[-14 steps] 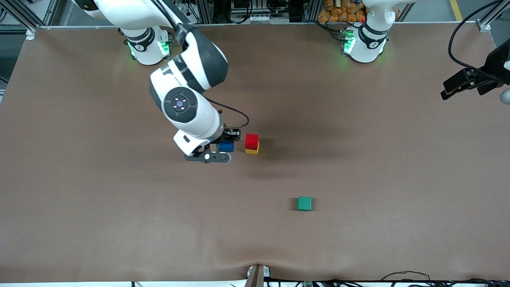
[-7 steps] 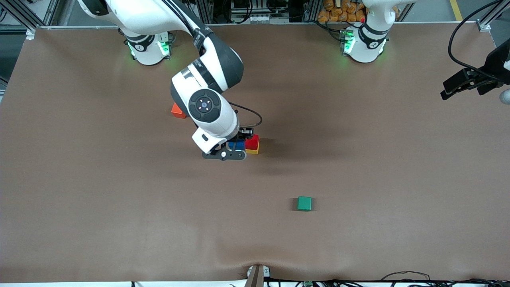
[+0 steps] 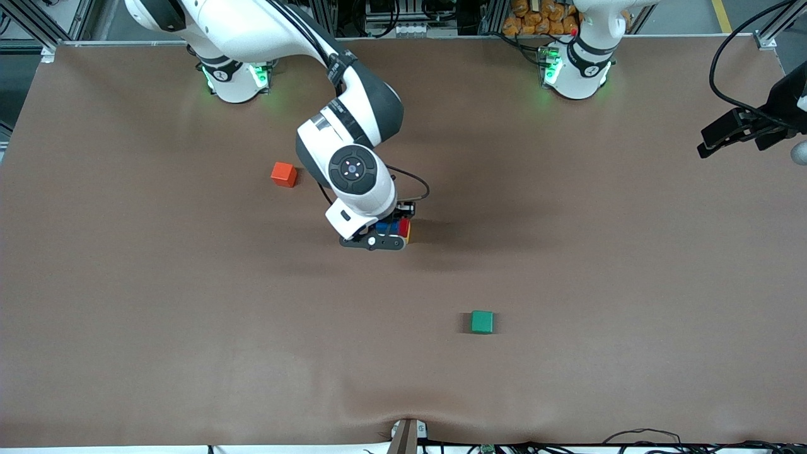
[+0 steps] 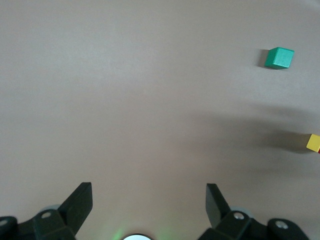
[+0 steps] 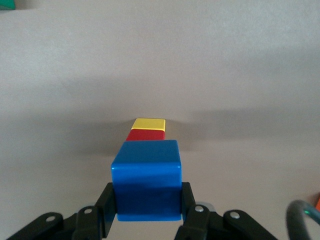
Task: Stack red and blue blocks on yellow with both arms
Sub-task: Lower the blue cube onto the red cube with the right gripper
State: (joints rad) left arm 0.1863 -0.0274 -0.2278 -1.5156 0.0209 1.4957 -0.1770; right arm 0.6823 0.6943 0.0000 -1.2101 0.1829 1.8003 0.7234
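A: How is the light over the table (image 3: 126, 302)?

B: Even and fairly bright, coming from above. Shadows are soft: a broad dim patch spreads across the mat beside the right arm (image 3: 353, 170) toward the left arm's end, and the green cube (image 3: 482, 321) casts only a thin dark edge.

A: Any glare?

B: A mild sheen on the white arm shells, and green glow from the base lights (image 3: 255, 74).

A: And the wrist views?

B: Paler, washed out. The blue cube (image 5: 147, 186) looks sharp with a glossy top; the left gripper's fingers (image 4: 80, 205) sit dark and slightly soft.

Right pincer (image 3: 386, 234) clamped, left pincer (image 4: 148, 202) agape.
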